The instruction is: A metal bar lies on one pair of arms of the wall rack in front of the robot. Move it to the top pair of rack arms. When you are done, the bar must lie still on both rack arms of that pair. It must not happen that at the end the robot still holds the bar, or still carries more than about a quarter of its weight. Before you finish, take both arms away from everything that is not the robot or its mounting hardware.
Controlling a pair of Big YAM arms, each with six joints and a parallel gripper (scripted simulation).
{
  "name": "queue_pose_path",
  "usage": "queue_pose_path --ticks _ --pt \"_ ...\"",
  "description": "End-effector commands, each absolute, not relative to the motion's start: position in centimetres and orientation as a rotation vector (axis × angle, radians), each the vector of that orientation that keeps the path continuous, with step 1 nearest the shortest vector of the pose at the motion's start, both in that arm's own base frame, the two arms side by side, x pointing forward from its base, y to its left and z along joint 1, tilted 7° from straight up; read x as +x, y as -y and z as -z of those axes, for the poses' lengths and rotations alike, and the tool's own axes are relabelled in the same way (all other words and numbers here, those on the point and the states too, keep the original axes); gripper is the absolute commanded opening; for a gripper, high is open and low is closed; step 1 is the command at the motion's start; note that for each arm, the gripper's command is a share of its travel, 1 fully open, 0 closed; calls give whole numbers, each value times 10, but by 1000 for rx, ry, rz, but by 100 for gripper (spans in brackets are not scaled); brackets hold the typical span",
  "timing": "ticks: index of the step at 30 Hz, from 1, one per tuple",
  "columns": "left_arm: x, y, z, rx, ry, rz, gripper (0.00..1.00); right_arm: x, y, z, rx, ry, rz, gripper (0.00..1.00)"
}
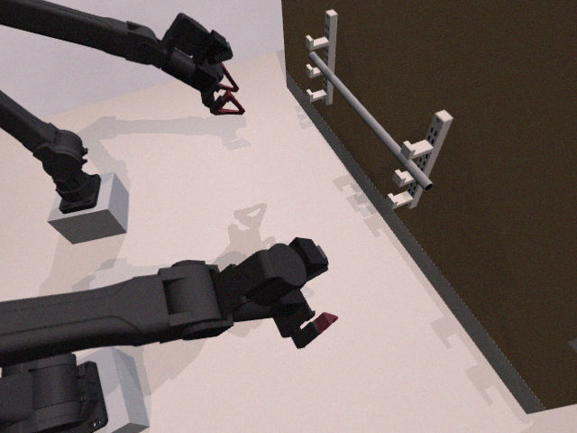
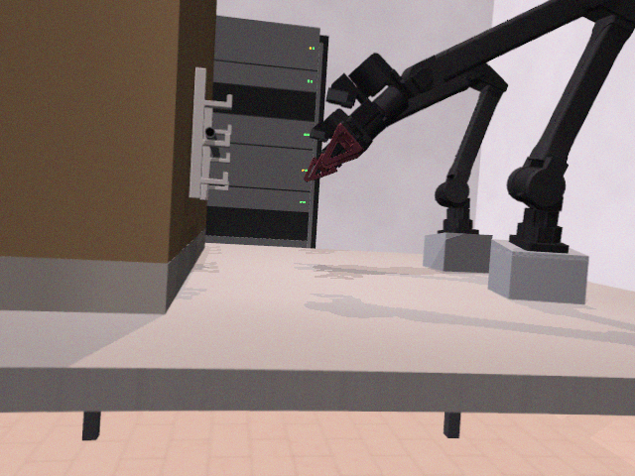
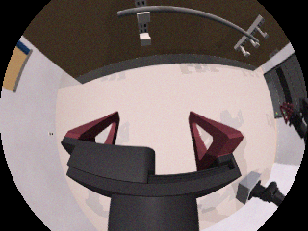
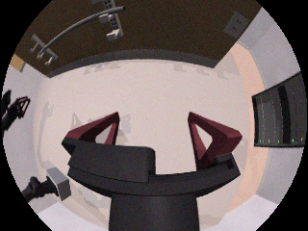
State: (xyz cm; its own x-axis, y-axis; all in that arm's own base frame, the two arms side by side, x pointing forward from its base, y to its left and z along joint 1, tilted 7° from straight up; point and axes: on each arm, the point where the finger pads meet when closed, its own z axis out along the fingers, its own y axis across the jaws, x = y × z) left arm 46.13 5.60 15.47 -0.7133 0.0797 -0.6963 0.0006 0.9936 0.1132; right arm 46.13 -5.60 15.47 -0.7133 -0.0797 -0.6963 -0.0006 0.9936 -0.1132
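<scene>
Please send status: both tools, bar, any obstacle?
Left tool, right tool: open, away from rack. Bar: on middle pair. Top hooks above bar, may block straight lift.
</scene>
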Motion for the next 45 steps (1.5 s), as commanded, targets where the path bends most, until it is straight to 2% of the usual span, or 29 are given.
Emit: queue_pose_path --ticks 1,17,45 --pt "463 -56 -159 56 -2352 -135 100 463 56 -159 -56 -2352 135 100" --pt "463 -56 -159 56 -2352 -135 100 463 56 -159 -56 -2352 135 100" --pt "496 -47 -161 324 -2224 -440 100 507 15 -158 -343 -2207 423 100"
